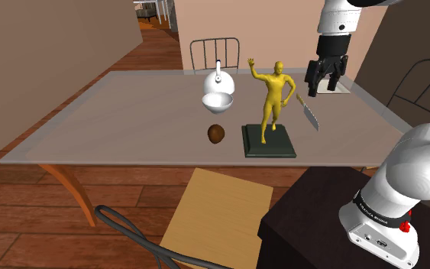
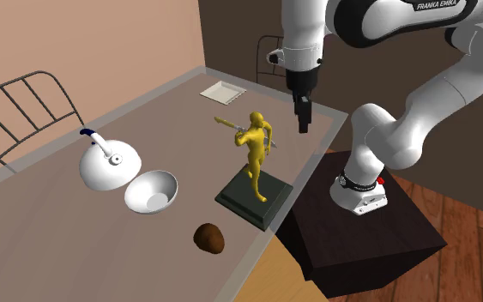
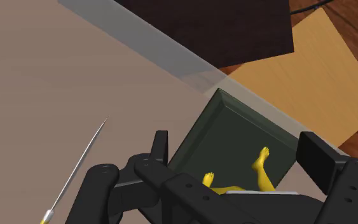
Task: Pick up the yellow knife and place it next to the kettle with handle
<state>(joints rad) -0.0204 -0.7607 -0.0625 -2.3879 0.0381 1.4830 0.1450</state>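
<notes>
In the shoulder view the table (image 1: 68, 130) is a flat, matte grey-brown slab with a paler rim. A wire chair back (image 1: 213, 52) stands behind it. Furthest to that view's left is the kettle (image 1: 219, 79), white, smooth and squat, with a thin handle rising over its rounded body. Just in front of it lies a white bowl (image 1: 217, 102), glossy and round, tipped a little. Nearer the table's front edge sits a brown lump (image 1: 216, 134), egg-shaped and dull.

Next comes a shiny yellow figure (image 1: 273, 95) of a man with one arm raised. It stands upright on a dark, square base (image 1: 276, 145) with bevelled sides.

The knife (image 1: 309, 115) lies flat on the table just beside that base, on the shoulder view's right. Its short yellow handle points away and its grey blade tapers toward the front edge. The figure stands between it and the kettle, so the two are well apart.

The gripper (image 1: 324, 85) hangs above the table, past the knife's handle, touching nothing. In the wrist view its blocky black fingers (image 3: 160, 147) stand wide apart and empty over a corner of the base, and the knife shows as a thin grey sliver off to one side.

Below the gripper a shallow white square tray (image 1: 343, 86) lies near the table's far corner. The stand (image 1: 312, 222), a dark box, fills the lower right.
</notes>
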